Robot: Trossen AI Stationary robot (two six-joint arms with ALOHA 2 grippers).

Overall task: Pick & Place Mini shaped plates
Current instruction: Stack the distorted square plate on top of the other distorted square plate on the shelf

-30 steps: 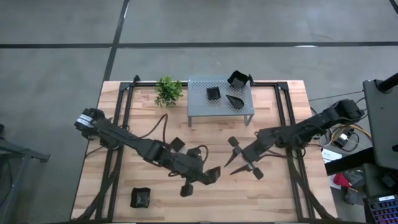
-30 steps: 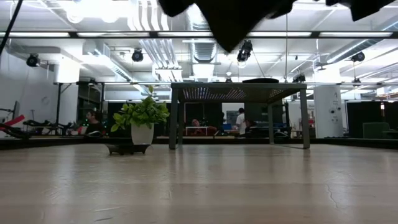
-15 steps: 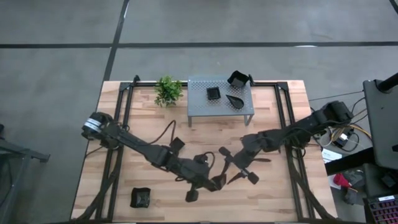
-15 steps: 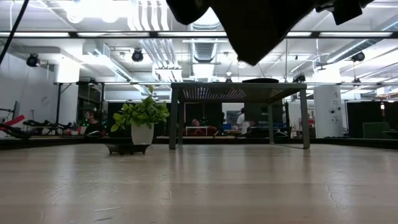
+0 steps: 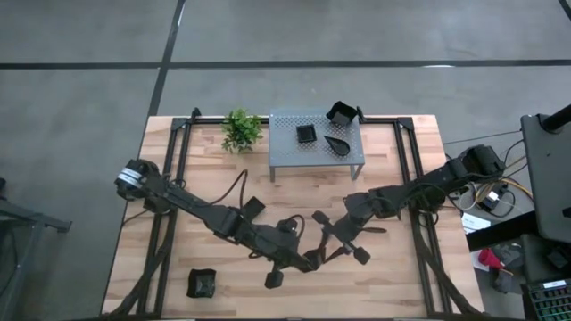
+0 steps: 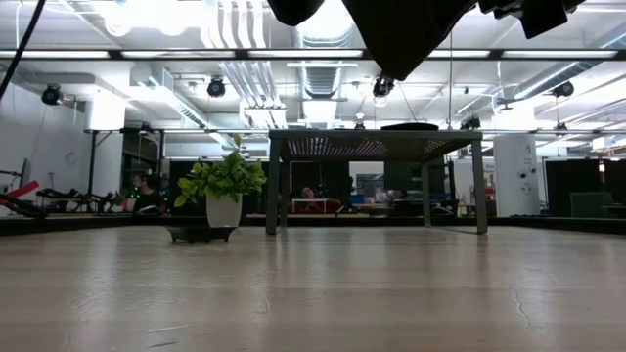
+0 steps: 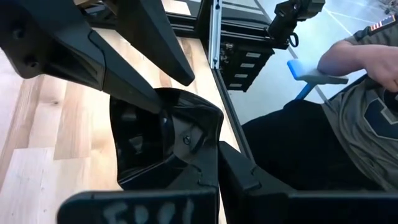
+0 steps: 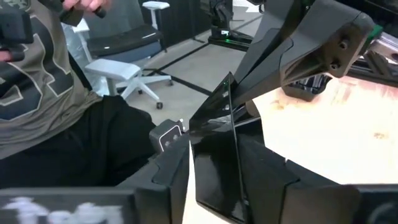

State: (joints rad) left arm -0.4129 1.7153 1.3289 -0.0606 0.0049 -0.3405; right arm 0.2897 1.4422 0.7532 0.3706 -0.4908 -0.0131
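One black glossy mini shaped plate (image 7: 163,134) hangs above the table's middle, with my left gripper (image 5: 308,259) shut on it. In the right wrist view the same plate (image 8: 217,155) stands on edge. My right gripper (image 5: 337,238) has come from the table's right, and its two spread fingers stand on either side of the plate's free end. Three more black plates (image 5: 306,134) (image 5: 337,143) (image 5: 342,112) lie on the grey perforated shelf (image 5: 285,152). Another plate (image 5: 202,283) lies on the wood near the front left. My left gripper pinches the plate's near rim (image 7: 198,155) between its two fingers, reaching in from the table's left and slanting slightly down. The plate stands on edge, clear of the table. My right gripper has a finger (image 7: 124,78) close to the plate's far rim; whether it touches, I cannot tell.
The shelf (image 6: 377,147) stands at the far middle with a small green plant (image 5: 241,129) to its left. A small black square (image 5: 253,207) lies beside my left forearm. A seated person (image 7: 348,112) is beyond the table's near edge. Bare wood lies at the front right.
My right gripper has gone toward the table's left and slightly down, rolling its wrist, until its fingers came to stand around the plate held by my left gripper. The plate stays lifted clear.
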